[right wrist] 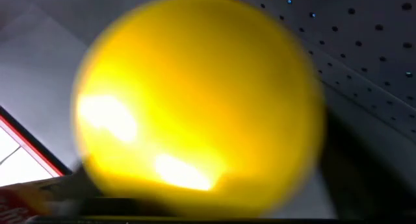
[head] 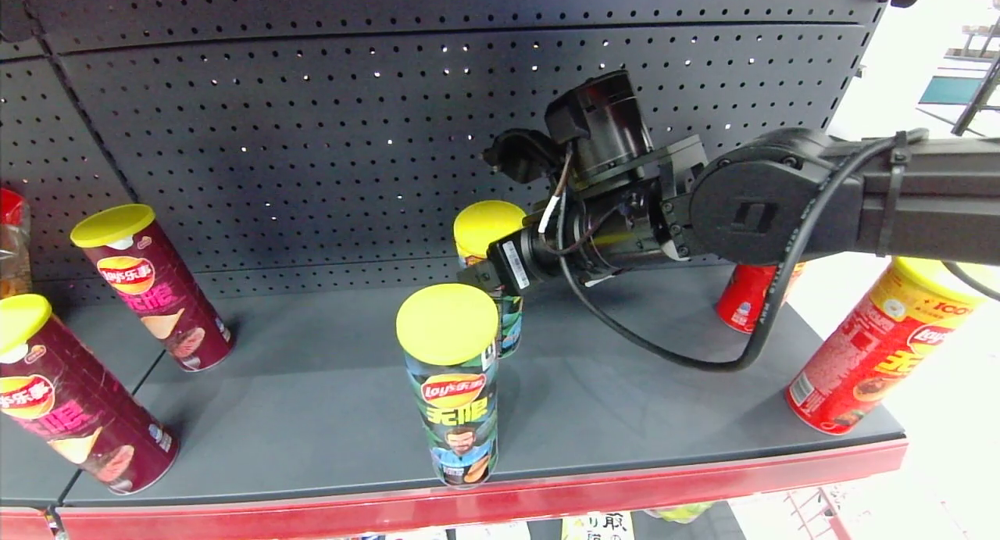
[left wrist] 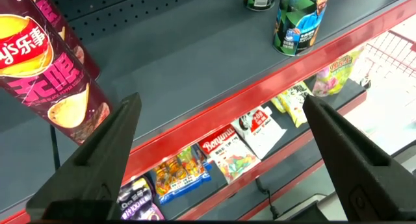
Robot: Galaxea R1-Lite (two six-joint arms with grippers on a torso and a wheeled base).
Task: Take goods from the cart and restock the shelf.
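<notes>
Yellow-lidded can (head: pixel 488 226) at 1 o'clock from its twin (head: pixel 455 384): our right gripper (head: pixel 491 278) is at it, grip we can't tell; left gripper (left wrist: pixel 220 100) wide open, empty.

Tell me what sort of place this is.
Probably a shop aisle, or a mock-up of one: a retail shelf with a perforated back panel, tall crisp cans standing on it, and packaged snacks displayed underneath.
</notes>
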